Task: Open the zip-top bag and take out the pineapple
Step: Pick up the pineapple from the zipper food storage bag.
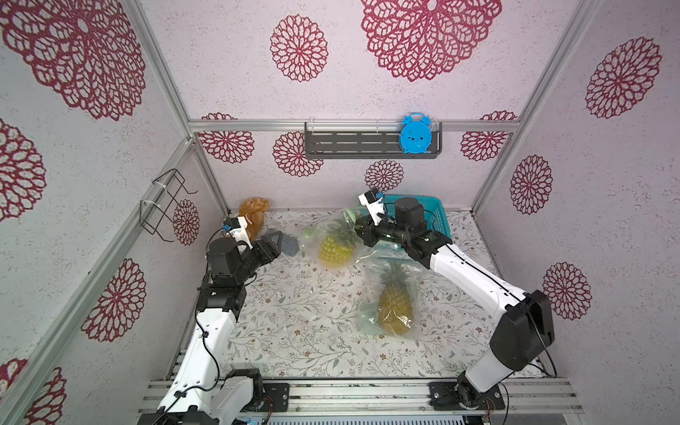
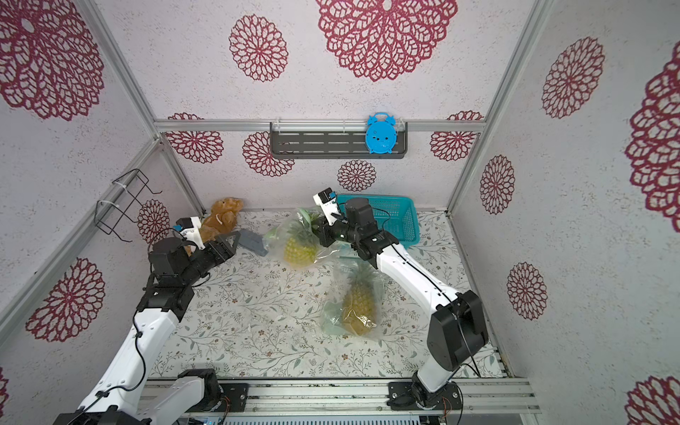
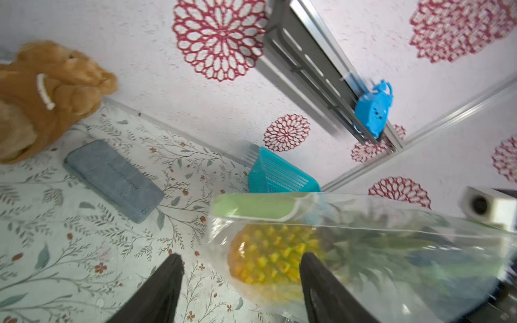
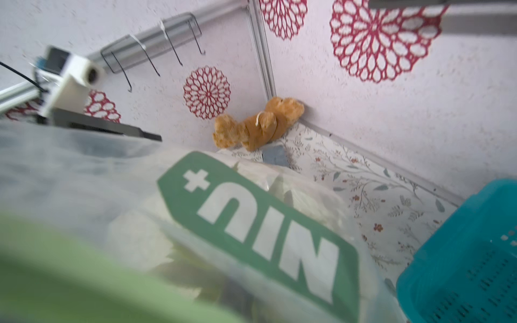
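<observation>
A clear zip-top bag [image 1: 312,235] [image 2: 274,239] with a green strip [image 3: 251,207] hangs at the back middle, and the pineapple [image 1: 335,250] [image 2: 300,250] [image 3: 268,257] is inside it. My right gripper [image 1: 362,230] [image 2: 320,230] is shut on the bag's upper edge. In the right wrist view the bag [image 4: 251,209] fills the foreground and hides the jaws. My left gripper [image 1: 276,241] [image 2: 231,243] [image 3: 240,260] stands open just left of the bag, apart from it. A second bagged pineapple [image 1: 395,301] [image 2: 358,305] lies on the mat, front right.
A teal basket [image 1: 436,209] stands at the back right behind the right arm. A brown plush toy [image 1: 254,213] sits in the back left corner, with a grey block [image 1: 287,244] beside the left gripper. A blue alarm clock [image 1: 415,134] is on the wall shelf.
</observation>
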`<state>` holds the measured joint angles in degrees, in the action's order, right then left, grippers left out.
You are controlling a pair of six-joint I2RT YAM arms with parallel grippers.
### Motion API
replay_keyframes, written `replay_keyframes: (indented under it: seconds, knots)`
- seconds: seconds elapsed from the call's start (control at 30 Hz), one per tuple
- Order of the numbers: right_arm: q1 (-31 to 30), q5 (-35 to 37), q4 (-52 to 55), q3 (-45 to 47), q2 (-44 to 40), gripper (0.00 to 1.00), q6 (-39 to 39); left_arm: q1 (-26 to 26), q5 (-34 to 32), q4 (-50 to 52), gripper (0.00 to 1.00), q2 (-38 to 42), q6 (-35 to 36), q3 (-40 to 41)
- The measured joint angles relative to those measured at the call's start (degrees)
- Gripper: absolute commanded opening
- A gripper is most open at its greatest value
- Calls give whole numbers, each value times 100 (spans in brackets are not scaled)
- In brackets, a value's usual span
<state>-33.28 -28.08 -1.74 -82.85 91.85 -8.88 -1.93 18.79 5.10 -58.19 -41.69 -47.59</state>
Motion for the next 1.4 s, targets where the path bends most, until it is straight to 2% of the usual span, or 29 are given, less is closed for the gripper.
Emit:
replay_keyframes:
  seconds: [0.07,0.27,0.63,0.73,0.8,0.87,0.9,0.93,1.03,1.17,1.4]
  knots:
    - [-15,-22,-260,-22,-61,0,-186,-13,-170,-90,81,-13,-328,166]
    - [-153,-68,-577,-151,-57,0,-503,-22,-240,-623,85,-153,-1014,426]
    - [-354,-282,-719,-382,-52,0,-732,9,142,-1961,82,-756,-1589,540]
    - [-378,-365,-741,-385,-46,0,-767,76,297,-2258,74,-979,-1681,555]
    - [-400,-387,-739,-385,-35,0,-778,155,420,-2428,57,-1123,-1692,549]
    - [-411,-404,-739,-385,-24,0,-778,247,542,-2553,22,-1285,-1700,507]
    - [-417,-407,-739,-385,-20,0,-778,275,595,-2597,9,-1344,-1700,494]
    - [-424,-409,-739,-385,-17,0,-776,295,619,-2612,0,-1390,-1700,490]
    - [-431,-365,-737,-378,-17,0,-767,328,573,-2503,0,-1405,-1528,479]
    - [-439,-146,-739,-197,-92,0,-654,345,321,-1967,0,-1386,-960,444]
    - [-415,651,-612,455,-686,0,-393,341,-72,-1427,0,-1370,-170,831]
